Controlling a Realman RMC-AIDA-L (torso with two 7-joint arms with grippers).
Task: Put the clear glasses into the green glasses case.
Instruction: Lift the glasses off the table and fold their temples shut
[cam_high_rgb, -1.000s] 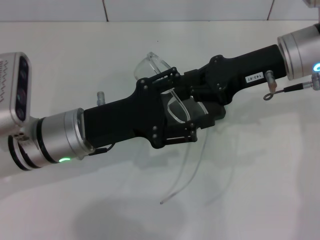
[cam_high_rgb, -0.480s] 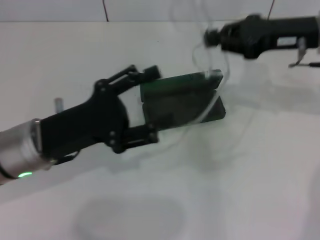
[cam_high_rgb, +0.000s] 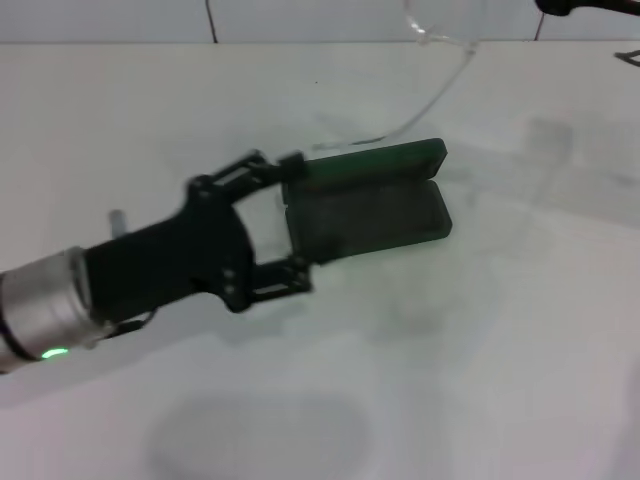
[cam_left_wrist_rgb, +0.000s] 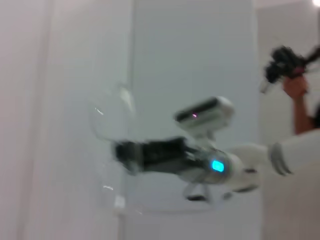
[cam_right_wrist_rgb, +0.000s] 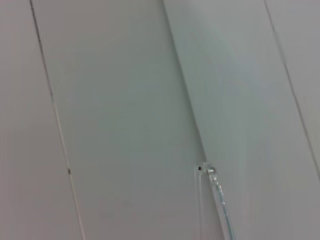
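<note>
Lifted clear glasses (cam_high_rgb: 440, 60) toward one o'clock, away from opened green glasses case (cam_high_rgb: 370, 205); left gripper (cam_high_rgb: 285, 222) fingers spread beside it; right fingers untellable; insertion pending.

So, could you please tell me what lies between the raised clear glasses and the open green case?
Nothing: in the head view the clear glasses hang above the green glasses case, with only bare white table behind.

No legible text, label, brand or number anywhere. Lid of the green glasses case (cam_high_rgb: 375, 160) open on the tabletop (cam_high_rgb: 520, 340), no lettering readable on it. Nothing written on the left gripper (cam_high_rgb: 290, 225) body either.
</note>
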